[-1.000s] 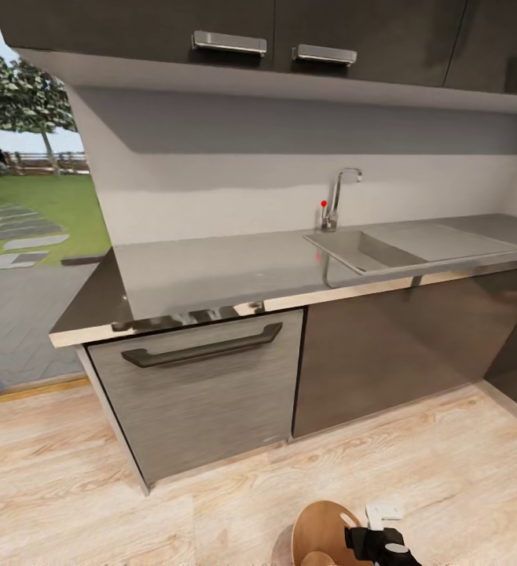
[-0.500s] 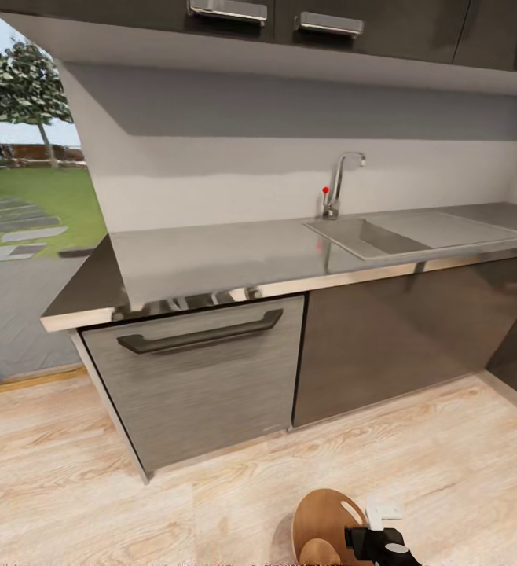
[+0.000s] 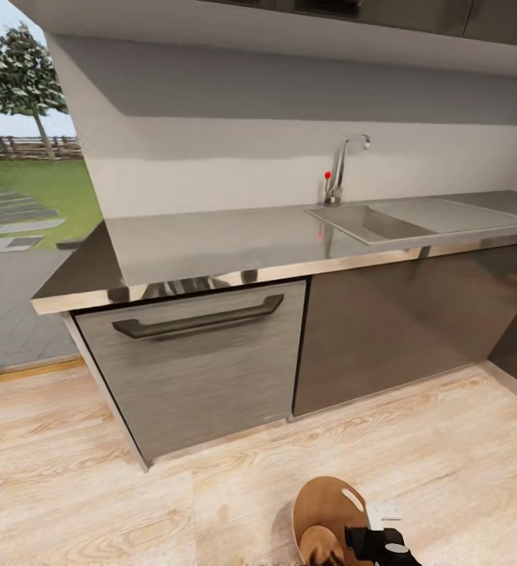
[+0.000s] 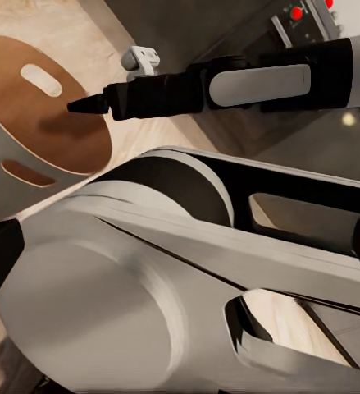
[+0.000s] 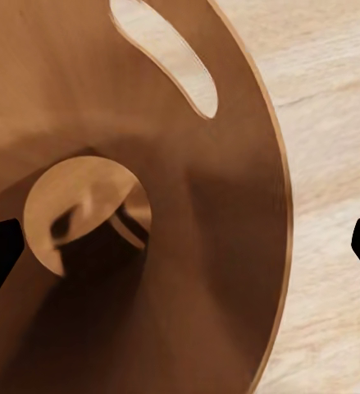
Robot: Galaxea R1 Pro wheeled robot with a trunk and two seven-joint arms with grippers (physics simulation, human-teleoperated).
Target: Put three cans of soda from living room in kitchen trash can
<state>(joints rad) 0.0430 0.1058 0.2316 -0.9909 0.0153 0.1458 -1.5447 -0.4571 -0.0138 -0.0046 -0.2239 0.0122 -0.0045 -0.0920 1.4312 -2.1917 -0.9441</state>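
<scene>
Glossy steel-like countertop (image 3: pixel 211 251), brushed grey cabinet front (image 3: pixel 203 369), smooth coppery bin interior (image 5: pixel 81 90), pale wood-grain floor (image 3: pixel 70 487).

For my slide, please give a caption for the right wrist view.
Right end effector, open, looks down into the brown inside of the bin standing on pale wood floor.

Lighting is bright and even. Daylight enters from the garden opening (image 3: pixel 23 204) at the left of the head view. The worktop (image 3: pixel 211 251) shows soft glare and mirror reflections along its front edge. A broad shadow lies on the wall (image 3: pixel 290 102) under the upper cupboards. Straight lines stay straight towards the frame edges. Close robot parts in the left wrist view appear soft.
</scene>
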